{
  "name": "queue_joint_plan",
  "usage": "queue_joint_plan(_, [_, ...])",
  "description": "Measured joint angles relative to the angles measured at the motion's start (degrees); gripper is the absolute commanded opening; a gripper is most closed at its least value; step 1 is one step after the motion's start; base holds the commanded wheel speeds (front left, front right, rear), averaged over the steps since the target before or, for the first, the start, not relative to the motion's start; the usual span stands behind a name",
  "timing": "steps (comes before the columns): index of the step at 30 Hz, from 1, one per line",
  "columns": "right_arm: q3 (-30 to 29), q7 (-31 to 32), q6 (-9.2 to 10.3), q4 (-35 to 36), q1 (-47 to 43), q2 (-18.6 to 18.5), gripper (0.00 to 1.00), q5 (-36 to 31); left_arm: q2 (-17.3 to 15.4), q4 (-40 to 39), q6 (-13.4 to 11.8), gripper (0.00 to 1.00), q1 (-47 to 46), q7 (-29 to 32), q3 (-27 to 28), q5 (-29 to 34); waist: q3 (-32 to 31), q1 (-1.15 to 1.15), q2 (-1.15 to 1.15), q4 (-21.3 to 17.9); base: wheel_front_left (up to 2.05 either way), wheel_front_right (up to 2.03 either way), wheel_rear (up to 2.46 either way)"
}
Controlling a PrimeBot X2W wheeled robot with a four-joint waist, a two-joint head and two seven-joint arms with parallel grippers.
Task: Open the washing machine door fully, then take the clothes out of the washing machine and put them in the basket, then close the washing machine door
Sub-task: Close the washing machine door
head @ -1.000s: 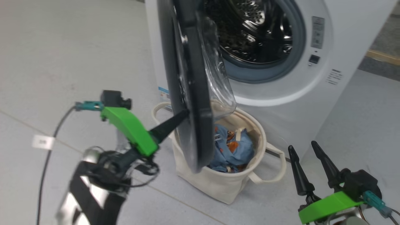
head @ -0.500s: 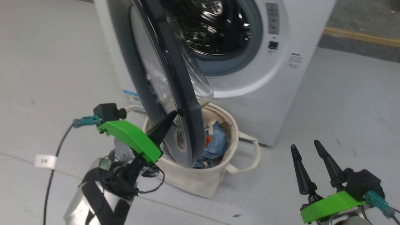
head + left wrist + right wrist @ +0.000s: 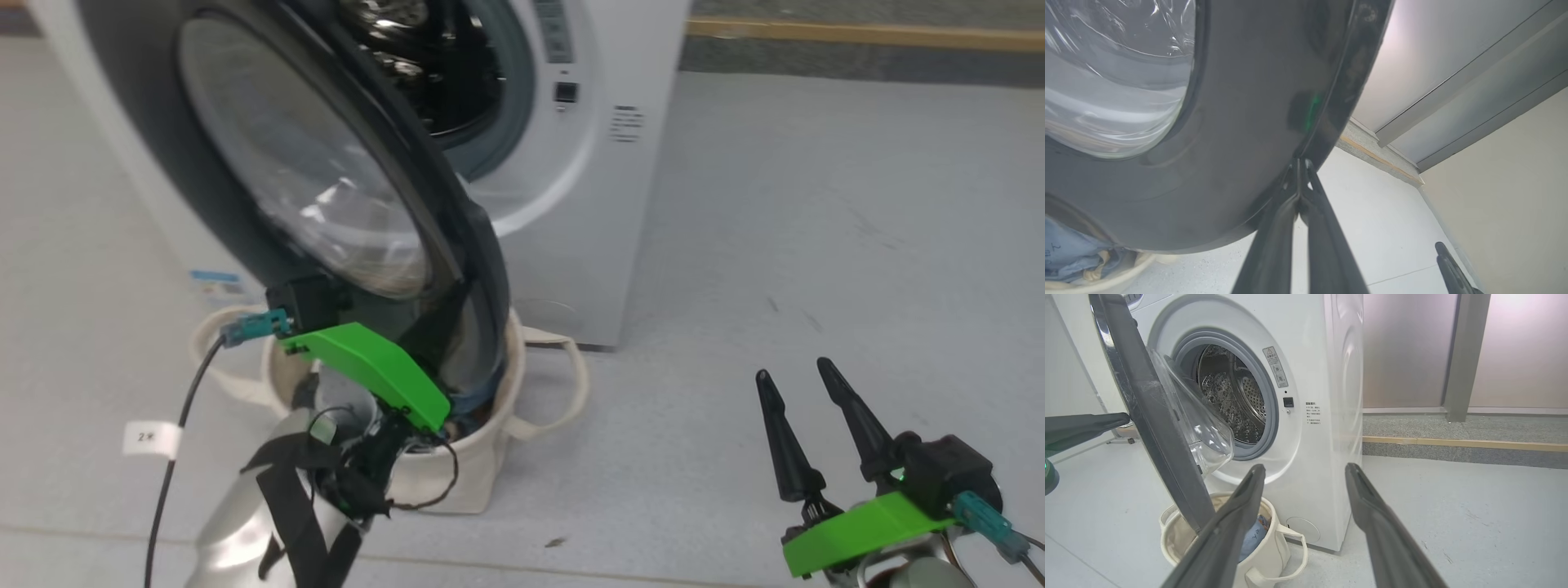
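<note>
Door-closing step in hand. Left gripper (image 3: 1299, 163), fingers pressed together, is set against the outer rim of the half-open washing machine door (image 3: 302, 188). Right gripper (image 3: 793, 369) is held spread, idle. Clothes (image 3: 1251, 539) are seen in the basket (image 3: 1175, 535). Next: a steady push until latched is called for.

White front-loading washing machine (image 3: 1331, 416), perforated steel drum exposed, with its glossy black, glass-bowled washing machine door (image 3: 326, 188) standing partly open above the cream canvas basket (image 3: 1265, 571) on the floor at its foot, which holds light-blue printed clothes (image 3: 1251, 539).
</note>
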State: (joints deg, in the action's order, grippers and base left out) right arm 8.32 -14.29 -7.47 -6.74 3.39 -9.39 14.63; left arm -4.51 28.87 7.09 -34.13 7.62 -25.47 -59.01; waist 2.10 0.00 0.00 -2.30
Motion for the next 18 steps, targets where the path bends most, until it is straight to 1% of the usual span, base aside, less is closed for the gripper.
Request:
queue_joint_plan(4, [0.15,0.00,0.00,0.03,0.21,0.01,1.00,0.00,-1.86,4.19,0.03,0.00,-2.17,-5.35,-1.12,2.09,0.41,0.00,0.00,-3.52,0.00,0.00,0.00])
queue_joint_plan(7, [0.12,0.00,0.00,0.11,0.87,0.03,1.00,0.01,-3.15,7.61,0.03,0.00,-3.97,-8.16,-1.12,2.49,0.89,0.00,0.00,-6.07,0.00,0.00,0.00])
queue_joint_plan(11, [-0.18,0.00,0.00,0.30,1.49,0.09,1.00,0.16,-3.93,10.54,0.03,0.00,-6.32,-10.20,-1.35,1.89,1.93,0.00,0.00,-8.97,0.00,0.00,0.00])
queue_joint_plan(14, [-0.52,0.00,0.00,0.32,1.59,0.21,1.00,0.18,-4.22,12.46,0.03,0.00,-8.25,-11.93,-2.14,1.37,2.88,0.00,0.00,-10.46,0.00,0.00,0.00])
queue_joint_plan(18, [-0.97,0.00,0.00,0.54,2.40,0.47,1.00,0.18,-4.78,14.83,0.03,0.00,-10.50,-14.77,-2.99,1.36,3.86,0.00,0.00,-11.50,0.00,0.00,0.00])
